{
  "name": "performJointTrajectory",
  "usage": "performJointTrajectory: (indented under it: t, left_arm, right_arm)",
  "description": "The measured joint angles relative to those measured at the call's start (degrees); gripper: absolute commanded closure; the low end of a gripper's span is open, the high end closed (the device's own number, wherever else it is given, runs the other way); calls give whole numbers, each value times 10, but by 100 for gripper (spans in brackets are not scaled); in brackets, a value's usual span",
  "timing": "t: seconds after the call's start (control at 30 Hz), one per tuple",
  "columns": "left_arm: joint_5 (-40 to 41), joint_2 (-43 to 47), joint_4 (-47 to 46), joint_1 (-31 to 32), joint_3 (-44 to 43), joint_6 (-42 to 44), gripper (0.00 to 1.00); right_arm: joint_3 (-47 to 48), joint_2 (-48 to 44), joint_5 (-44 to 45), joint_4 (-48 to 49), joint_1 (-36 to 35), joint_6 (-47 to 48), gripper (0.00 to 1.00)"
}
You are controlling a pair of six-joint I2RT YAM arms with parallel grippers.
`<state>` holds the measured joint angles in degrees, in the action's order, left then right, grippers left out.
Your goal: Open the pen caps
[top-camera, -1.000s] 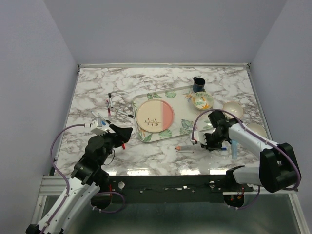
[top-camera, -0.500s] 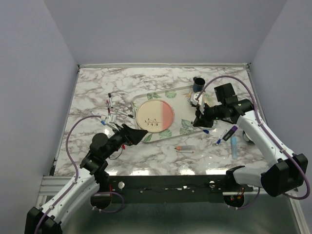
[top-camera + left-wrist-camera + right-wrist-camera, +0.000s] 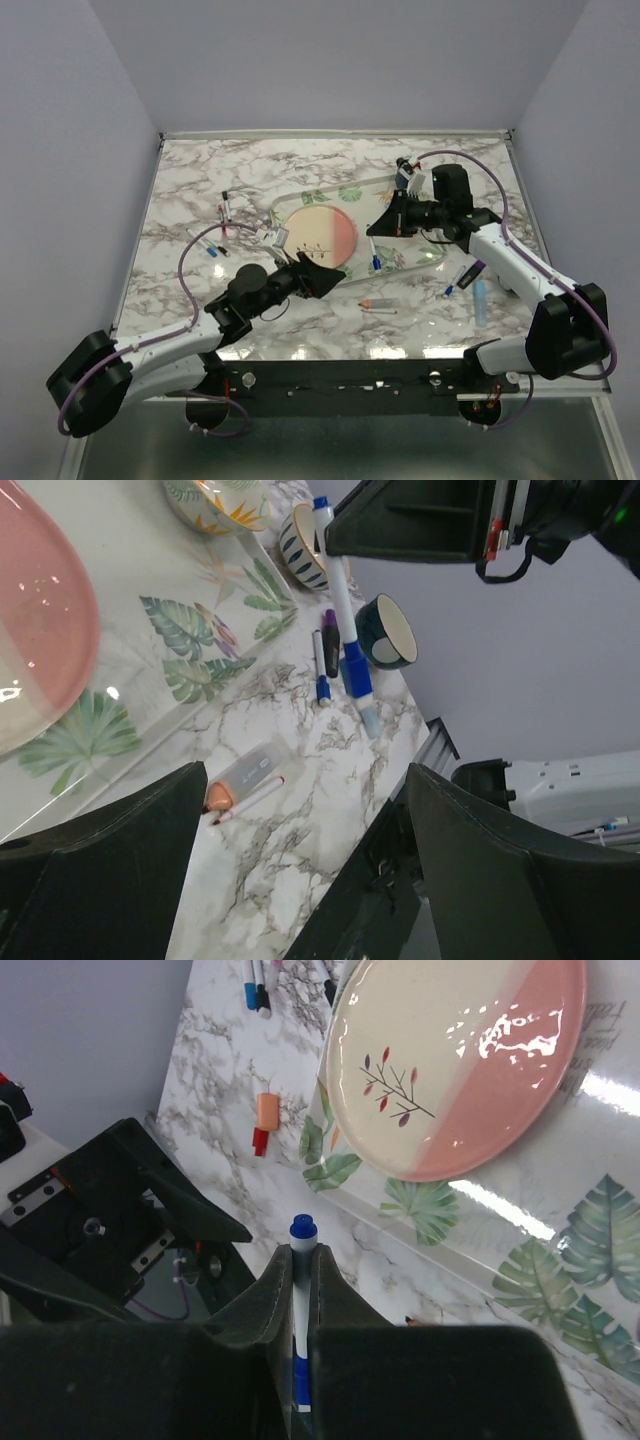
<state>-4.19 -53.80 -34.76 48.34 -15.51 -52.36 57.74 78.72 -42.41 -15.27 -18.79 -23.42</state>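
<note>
From above, the right gripper is now hanging over the tray, having swung in from the table's right side within the last second. It is clamping a pen that is dangling beside the plate. The left gripper is reaching in from the left edge, where it was sitting a second ago, and is pointing at that pen from just short of it.

The left wrist view is showing its own jaws spread wide and holding nothing, with the pen straight ahead. The blue cap is sitting on the free lower stretch, not yet off the barrel.

The right wrist view is showing the fingers pinching the pen between them, with a blue end poking out and the left gripper waiting beyond.

The arms are converging, so the pen is probably being offered for the cap to be pulled off.
</note>
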Motion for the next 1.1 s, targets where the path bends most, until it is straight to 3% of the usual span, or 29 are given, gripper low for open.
performJointTrajectory:
  t: [0.13,0.23,0.37,0.77,0.87,1.0,1.1]
  left_arm:
    - [48,-79,-19,37,-58,-16,16]
    - [76,-123,-15,58,-104,-28,27]
    - [103,-191,7,78,-173,-48,31]
    - [191,-248,137,129,-257,-53,51]
    - [210,-256,158,134,-275,-46,61]
    - [231,-268,191,138,-297,-34,97]
    - [237,-275,208,138,-306,-27,100]
  right_arm:
    - [-31,-2,-4,38,0,-54,99]
    - [-45,-3,-5,57,0,-80,99]
    - [-46,-4,-5,71,0,-96,99]
    - [-49,-7,-5,90,2,-116,99]
    - [-53,-8,-5,94,2,-117,99]
    - [-57,-11,-5,96,2,-117,99]
    - [-57,-14,-4,96,5,-115,100]
